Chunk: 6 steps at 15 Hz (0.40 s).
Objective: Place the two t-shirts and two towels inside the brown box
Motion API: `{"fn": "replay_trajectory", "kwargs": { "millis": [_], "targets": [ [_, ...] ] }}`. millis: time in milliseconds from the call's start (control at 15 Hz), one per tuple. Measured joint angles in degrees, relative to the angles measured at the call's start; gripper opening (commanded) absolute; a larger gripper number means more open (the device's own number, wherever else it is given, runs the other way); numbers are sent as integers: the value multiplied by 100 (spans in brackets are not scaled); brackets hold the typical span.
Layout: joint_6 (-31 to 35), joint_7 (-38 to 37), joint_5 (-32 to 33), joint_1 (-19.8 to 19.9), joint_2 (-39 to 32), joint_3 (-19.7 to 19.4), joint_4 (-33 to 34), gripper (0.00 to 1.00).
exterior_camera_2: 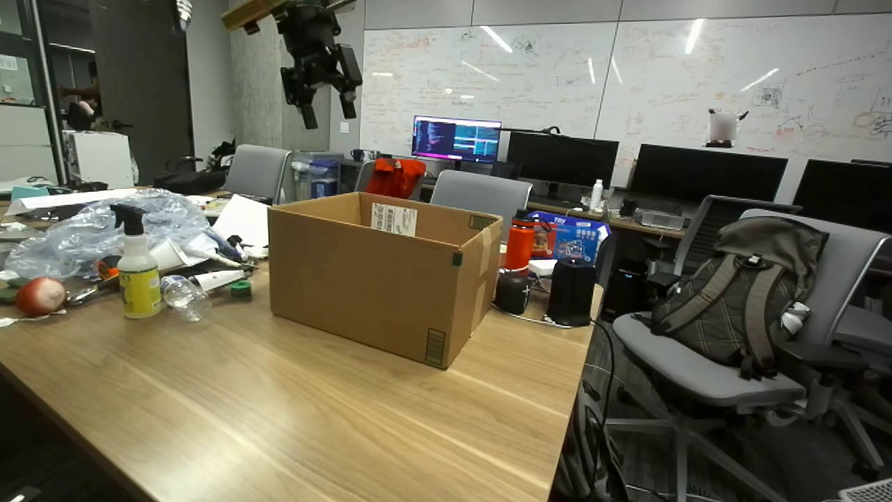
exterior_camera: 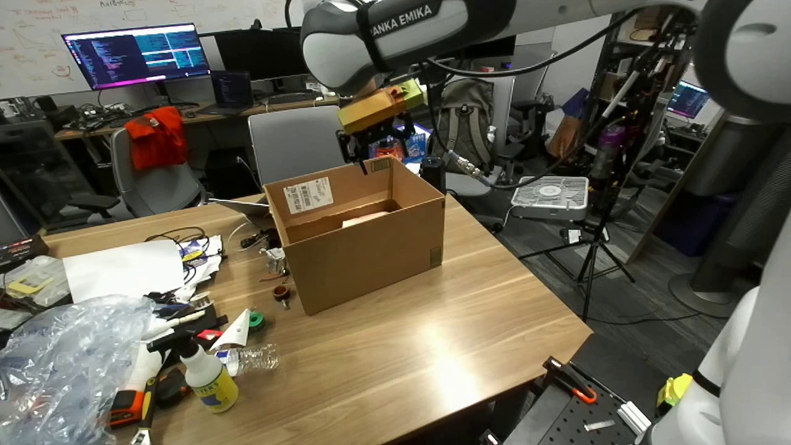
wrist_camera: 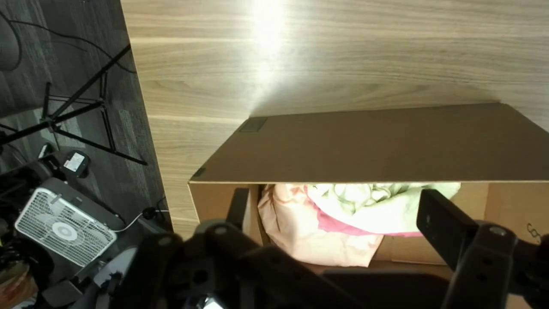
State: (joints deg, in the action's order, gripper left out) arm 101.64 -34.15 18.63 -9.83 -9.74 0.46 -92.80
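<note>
Black two-fingered gripper (exterior_camera_2: 329, 113) hangs above brown cardboard box (exterior_camera_2: 362, 286)

Its jaws stand wide apart. Beneath, inside the box, lie the peach fabric t-shirt (wrist_camera: 326, 248), the bright pink fabric t-shirt (wrist_camera: 334, 223) and pale green-white cloth (wrist_camera: 381, 212).

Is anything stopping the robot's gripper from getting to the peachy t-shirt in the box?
Nothing visible blocks it from above: the open gripper hangs over the brown cardboard box, whose top is open, and part of the peach t-shirt lies uncovered. Coming in sideways, the box itself would probably be in the way.
</note>
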Motion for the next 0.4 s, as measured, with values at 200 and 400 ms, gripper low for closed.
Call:
{"fn": "replay_trajectory", "kwargs": {
  "millis": [200, 400],
  "targets": [
    [2, -387, 3, -15, 626, 141, -829, 100],
    [21, -678, 2, -10, 1196, 304, -1544, 100]
  ]
}}
